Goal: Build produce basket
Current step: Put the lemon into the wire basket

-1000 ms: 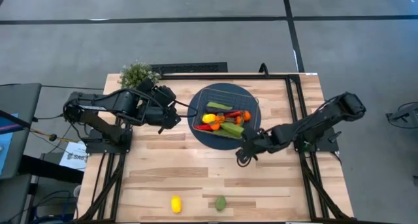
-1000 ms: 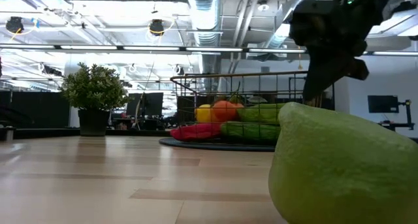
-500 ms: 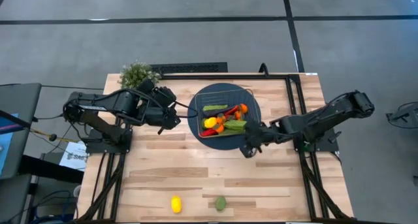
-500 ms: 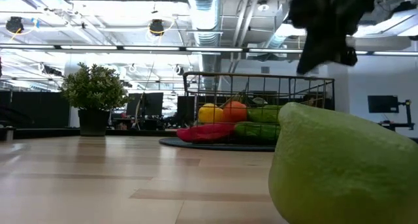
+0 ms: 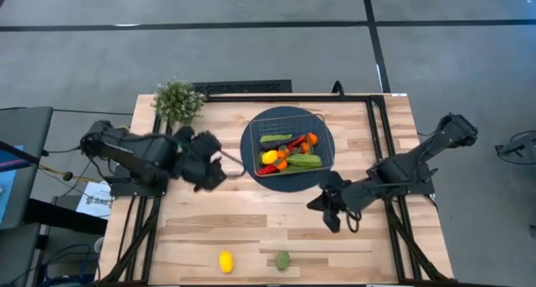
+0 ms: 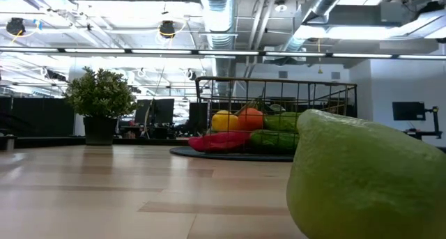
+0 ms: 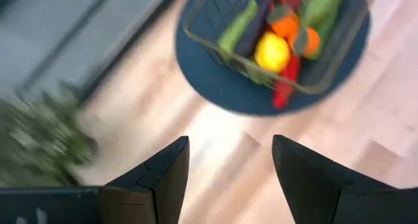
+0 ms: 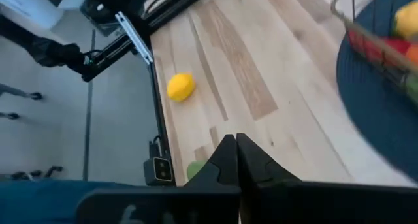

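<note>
The basket (image 5: 287,142), a shallow dark wire tray, sits on a round dark blue mat (image 5: 251,164) toward the far middle of the wooden surface (image 5: 218,212), and it serves as the landmark here. Inside it lie a green cucumber (image 5: 275,138) along the far side, a purple eggplant (image 5: 292,143) beside that, a yellow lemon (image 5: 269,156), a red pepper (image 5: 266,167), small oranges (image 5: 311,138) and a second cucumber (image 5: 305,161) on the near side (the pile fills mostly the near half of the tray). The left pincer (image 5: 223,160) hovers just left of the basket, off the mat's edge, with its dark fingers (image 7: 163,178) spread apart and nothing between them; its wrist view looks over the basket (image 7: 261,61) and the lemon (image 7: 272,51) in it. The right pincer (image 5: 328,210) is on the near right of the basket, clear of the mat, with its fingers (image 8: 228,155) pressed together and empty. Well away from the basket, near the surface's front edge, a loose lemon (image 5: 225,261) and a lime (image 5: 283,260) lie apart from each other; the lime (image 6: 366,176) fills the low view's right foreground. A bushy potted plant (image 5: 177,99) stands at the far left corner, left of the basket.
</note>
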### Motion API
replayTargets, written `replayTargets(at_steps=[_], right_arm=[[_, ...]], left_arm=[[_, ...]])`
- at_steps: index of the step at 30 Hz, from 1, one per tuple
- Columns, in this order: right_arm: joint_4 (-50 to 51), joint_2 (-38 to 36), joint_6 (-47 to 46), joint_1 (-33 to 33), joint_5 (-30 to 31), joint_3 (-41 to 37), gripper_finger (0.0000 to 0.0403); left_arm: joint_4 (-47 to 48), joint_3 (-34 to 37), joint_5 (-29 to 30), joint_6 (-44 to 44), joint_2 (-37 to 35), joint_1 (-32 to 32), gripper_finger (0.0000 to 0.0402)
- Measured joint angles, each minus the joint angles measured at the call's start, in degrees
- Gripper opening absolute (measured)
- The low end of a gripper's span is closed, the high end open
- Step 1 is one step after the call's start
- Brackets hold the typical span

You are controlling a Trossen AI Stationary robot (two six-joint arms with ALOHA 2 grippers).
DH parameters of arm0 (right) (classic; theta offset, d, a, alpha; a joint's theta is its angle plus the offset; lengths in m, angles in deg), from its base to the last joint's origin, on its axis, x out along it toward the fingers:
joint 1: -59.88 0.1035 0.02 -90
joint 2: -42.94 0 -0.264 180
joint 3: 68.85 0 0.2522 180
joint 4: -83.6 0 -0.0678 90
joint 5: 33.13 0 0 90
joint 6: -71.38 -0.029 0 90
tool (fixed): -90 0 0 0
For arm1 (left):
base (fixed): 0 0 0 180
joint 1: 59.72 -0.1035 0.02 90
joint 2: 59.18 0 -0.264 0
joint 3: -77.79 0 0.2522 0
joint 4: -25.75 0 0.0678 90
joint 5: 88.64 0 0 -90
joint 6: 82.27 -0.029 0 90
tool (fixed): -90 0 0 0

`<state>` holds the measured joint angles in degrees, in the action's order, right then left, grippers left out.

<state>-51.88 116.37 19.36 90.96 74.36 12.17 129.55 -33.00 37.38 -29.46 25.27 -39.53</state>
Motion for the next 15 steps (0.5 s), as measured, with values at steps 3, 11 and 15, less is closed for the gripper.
replayTargets(at_steps=[3,11,15], right_arm=[[3.40,0.00,2.75,0.45,0.89,3.10,0.0001],[18.43,0.00,5.65,-1.12,0.95,9.37,0.0005],[25.61,0.00,6.07,-2.12,0.95,11.23,0.0003]], left_arm=[[-0.26,4.03,-3.15,10.75,0.00,4.33,0.0206],[-9.50,16.23,-14.54,44.04,0.00,17.26,0.0206],[-21.94,21.38,-16.14,54.51,0.02,22.38,0.0206]])
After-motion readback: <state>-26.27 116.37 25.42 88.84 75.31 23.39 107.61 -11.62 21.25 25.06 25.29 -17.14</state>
